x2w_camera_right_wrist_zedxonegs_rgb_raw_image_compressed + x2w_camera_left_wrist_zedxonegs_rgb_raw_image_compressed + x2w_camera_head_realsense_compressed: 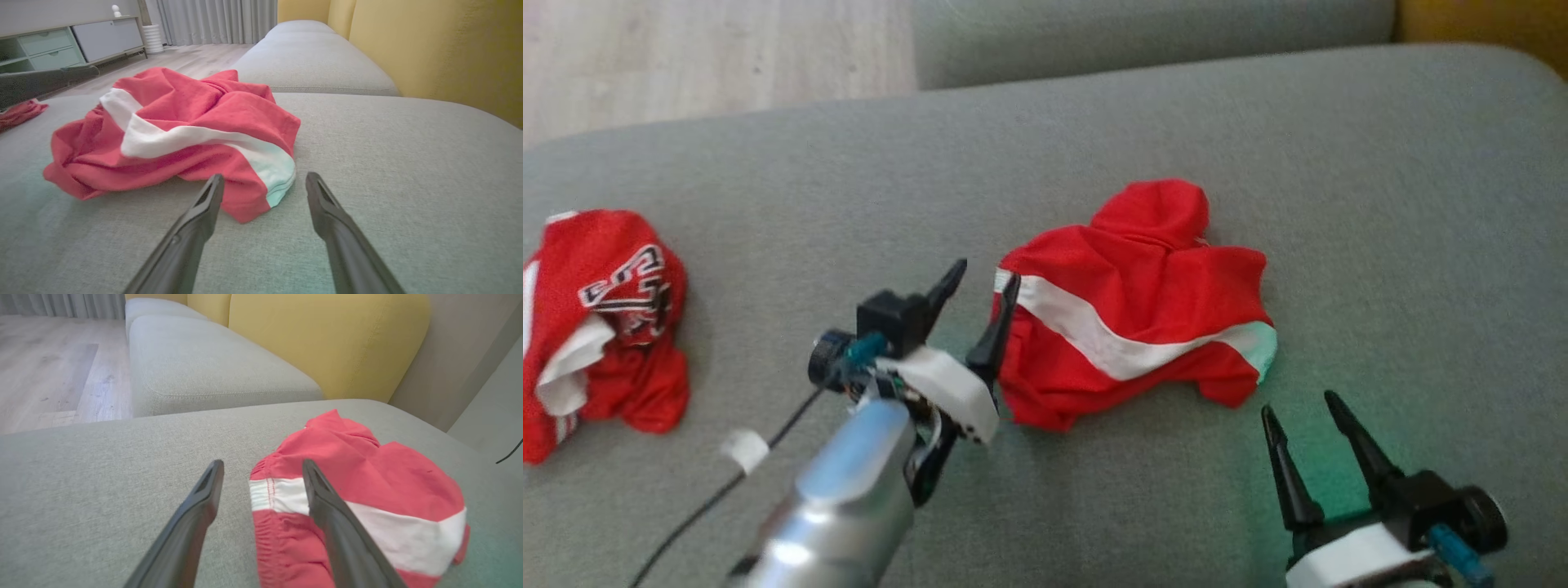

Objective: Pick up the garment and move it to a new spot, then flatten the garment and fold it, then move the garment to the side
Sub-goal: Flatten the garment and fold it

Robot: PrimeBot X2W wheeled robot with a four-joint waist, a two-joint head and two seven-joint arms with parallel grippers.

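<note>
Early stage: garment (1131,302) lies crumpled mid sofa cushion (1094,122), not flattened or folded. Left hand (986,273) spread at its waistband edge, nothing pinched; right hand (1299,405) spread near its corner. Pick-up, flatten, fold and side move look still to do

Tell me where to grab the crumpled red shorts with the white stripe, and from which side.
Grip the red shorts at the waistband end where the white stripe starts, coming from the robot's left with the left gripper. That gathered edge stands up off the grey cushion, and the open jaws straddle it, so it probably pinches cleanly.
</note>
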